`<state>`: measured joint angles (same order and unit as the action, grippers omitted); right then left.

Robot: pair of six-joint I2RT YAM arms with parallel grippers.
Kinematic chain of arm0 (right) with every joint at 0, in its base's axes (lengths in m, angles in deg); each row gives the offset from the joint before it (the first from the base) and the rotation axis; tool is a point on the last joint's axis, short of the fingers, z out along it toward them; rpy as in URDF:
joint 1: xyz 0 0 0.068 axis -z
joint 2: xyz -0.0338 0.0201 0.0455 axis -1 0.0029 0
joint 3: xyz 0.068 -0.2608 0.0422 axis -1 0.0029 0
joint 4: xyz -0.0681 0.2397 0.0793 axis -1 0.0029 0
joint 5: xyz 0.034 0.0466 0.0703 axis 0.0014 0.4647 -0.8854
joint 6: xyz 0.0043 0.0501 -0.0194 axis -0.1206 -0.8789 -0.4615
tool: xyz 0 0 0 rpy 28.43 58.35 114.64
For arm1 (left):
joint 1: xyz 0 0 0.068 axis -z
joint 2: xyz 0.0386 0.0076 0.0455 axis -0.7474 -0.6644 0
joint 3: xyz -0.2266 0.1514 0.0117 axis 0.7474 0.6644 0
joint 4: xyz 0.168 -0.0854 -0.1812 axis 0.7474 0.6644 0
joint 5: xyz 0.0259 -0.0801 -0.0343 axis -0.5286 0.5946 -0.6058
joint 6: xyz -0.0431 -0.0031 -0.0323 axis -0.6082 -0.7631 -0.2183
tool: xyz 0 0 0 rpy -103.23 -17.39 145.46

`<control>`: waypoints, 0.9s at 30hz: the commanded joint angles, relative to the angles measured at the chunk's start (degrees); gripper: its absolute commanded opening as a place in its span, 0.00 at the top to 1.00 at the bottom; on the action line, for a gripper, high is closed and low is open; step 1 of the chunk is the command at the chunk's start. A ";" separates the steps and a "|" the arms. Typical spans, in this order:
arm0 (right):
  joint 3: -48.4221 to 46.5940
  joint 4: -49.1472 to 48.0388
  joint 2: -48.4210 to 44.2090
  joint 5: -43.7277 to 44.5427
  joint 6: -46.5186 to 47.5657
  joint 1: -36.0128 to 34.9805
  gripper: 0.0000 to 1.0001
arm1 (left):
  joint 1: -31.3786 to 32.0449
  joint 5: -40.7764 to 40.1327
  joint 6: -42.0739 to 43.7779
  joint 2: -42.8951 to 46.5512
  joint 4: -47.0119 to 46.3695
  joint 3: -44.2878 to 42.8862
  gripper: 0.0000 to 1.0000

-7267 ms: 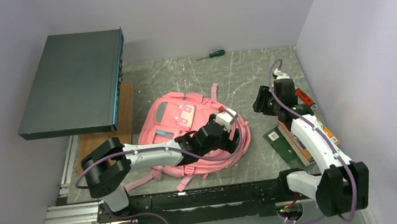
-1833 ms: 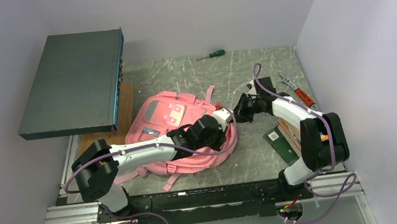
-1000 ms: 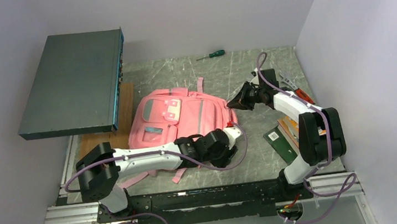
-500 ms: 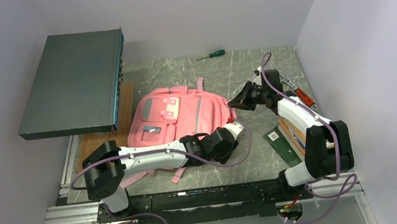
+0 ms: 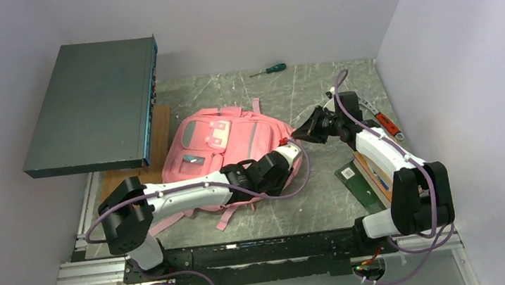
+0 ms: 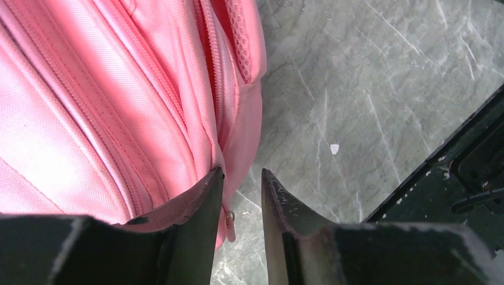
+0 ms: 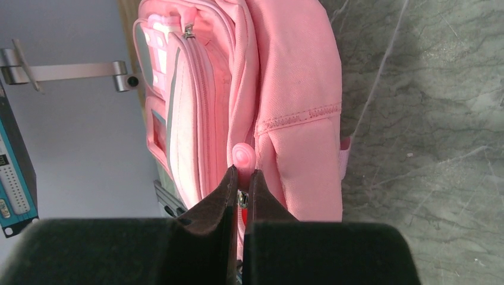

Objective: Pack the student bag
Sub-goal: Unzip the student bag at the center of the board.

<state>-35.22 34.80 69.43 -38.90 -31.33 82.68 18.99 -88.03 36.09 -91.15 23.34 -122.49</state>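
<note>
- Top view: the bag (image 5: 225,142) lies flat mid-table, front pockets up. The left arm (image 5: 191,190) reaches across its near edge. The right gripper (image 5: 304,131) sits at its right edge. A screwdriver (image 5: 269,70) lies well apart on the far side of the table (image 5: 314,86).
- Left wrist view: the left gripper (image 6: 241,172) has its jaws a narrow gap apart, set over the bag's edge seam. A small metal slider (image 6: 228,217) hangs in that gap against one finger. Nothing is clamped.
- Right wrist view: the jaws of the right gripper are all but closed. They pinch the stem of a round pink pull tab (image 7: 242,155), whose head stands just clear of the tips. The purchase is thin and close to the fingertips.
- Assessment: the step in hand appears to be opening a zip, so that the bag can be packed.
- Risk 1: the tab may slip out of the right jaws. The likely cause is a pull angled away from the zip track, given how little of the tab is held.
- Risk 2: the bag may slide or bunch instead of the zip running. It is soft and unanchored, and the left jaws give no counter-hold at present.
- Risk 3: loose fabric beside the track may feed into the slider and jam it if the bag is not kept taut.
- Risk 4: if the left jaws close where they stand, they may catch fabric and miss the slider.
</note>
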 commanded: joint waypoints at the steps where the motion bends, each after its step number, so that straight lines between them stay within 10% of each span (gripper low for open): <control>1: -0.63 0.81 -2.84 -2.96 0.00 -0.14 1.00 | -2.14 0.26 4.18 4.83 -1.14 -1.44 0.62; 6: 0.17 -0.20 -3.31 -3.68 -0.77 -0.14 1.00 | -2.51 5.06 4.07 9.66 -3.49 -1.00 0.38; 12: -0.28 0.94 -4.02 -3.75 -0.29 -0.14 1.00 | -3.35 4.09 4.60 7.82 -3.19 -2.73 0.32; 22: 0.27 0.70 -4.77 -4.14 -0.86 -0.30 1.00 | -3.87 5.72 6.96 -2.15 -3.37 -7.60 0.48; 27: 0.11 2.37 -4.79 -3.11 1.62 0.06 1.00 | -4.50 4.64 7.59 -4.31 0.91 -9.12 0.88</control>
<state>-34.30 37.80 67.40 -40.23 -31.00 82.54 15.16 -82.87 42.03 -95.37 22.51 -128.79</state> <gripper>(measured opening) 0.037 0.283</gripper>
